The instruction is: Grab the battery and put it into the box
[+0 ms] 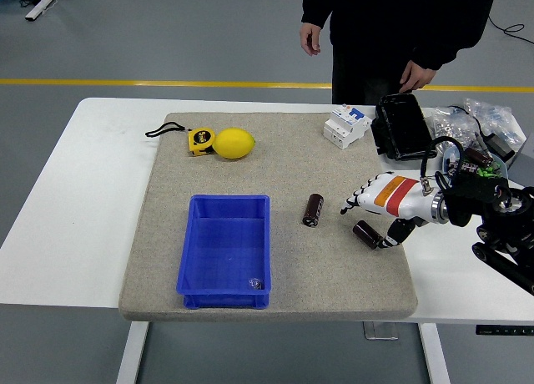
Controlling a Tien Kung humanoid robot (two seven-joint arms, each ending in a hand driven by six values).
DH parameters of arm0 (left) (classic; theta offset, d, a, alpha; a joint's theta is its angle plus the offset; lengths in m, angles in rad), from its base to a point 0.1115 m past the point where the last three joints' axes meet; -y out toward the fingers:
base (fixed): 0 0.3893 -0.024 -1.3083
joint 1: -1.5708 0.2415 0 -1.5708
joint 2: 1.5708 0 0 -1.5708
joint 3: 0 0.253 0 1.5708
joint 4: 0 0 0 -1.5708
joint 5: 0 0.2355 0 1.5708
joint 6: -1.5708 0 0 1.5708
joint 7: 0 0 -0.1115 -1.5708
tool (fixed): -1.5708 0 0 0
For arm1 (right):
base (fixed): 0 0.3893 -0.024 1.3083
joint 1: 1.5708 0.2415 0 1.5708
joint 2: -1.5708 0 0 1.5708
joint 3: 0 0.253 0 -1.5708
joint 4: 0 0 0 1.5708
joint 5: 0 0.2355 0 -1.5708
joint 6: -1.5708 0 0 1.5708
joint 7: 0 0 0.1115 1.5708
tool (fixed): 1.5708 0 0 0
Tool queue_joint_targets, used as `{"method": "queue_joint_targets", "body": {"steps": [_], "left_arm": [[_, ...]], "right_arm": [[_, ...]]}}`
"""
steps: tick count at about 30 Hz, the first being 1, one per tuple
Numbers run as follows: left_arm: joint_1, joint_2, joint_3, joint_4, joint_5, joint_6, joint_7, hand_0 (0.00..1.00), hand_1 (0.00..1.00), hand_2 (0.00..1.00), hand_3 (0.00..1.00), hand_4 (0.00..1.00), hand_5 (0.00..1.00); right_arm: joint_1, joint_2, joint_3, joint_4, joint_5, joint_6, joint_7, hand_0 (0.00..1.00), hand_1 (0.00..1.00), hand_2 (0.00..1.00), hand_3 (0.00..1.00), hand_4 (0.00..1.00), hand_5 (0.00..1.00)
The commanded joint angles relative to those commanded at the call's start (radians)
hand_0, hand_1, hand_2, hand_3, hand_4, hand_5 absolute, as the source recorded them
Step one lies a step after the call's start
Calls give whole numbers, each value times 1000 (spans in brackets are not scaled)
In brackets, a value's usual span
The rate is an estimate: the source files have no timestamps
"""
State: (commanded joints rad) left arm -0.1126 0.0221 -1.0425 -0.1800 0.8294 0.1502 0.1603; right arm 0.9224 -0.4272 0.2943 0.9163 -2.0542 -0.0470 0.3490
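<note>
Two dark cylindrical batteries lie on the grey mat: one near the middle, one to its right. My right hand, white with an orange band, hovers over the right battery with fingers spread, thumb beside the battery, holding nothing. The blue box sits at the mat's front left with a small dark item in its near right corner. My left arm is out of view.
A yellow tape measure and a lemon lie at the back left. A white breaker, a black case and bagged parts sit at the back right. A person stands behind the table, hands down.
</note>
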Motion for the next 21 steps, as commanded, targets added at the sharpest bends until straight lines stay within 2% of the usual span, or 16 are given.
{"method": "queue_joint_targets", "body": {"steps": [16,17,21], "left_arm": [[-6,-4,2,0,2,-2,0,753,704,729,618,689,606],[-6,-4,1,0,3,-2,0,753,704,729,617,688,604],[-9,-5,2,0,4,-3,0,753,704,729,617,688,604]], "right_arm": [[-19,20,0,-51,8,-15,4,722,685,731,762,998,126],[-20,20,0,-54,9,-18,5,706,636,700,739,998,131],[-24,21,-1,-65,15,-29,8,706,636,700,739,998,131]]}}
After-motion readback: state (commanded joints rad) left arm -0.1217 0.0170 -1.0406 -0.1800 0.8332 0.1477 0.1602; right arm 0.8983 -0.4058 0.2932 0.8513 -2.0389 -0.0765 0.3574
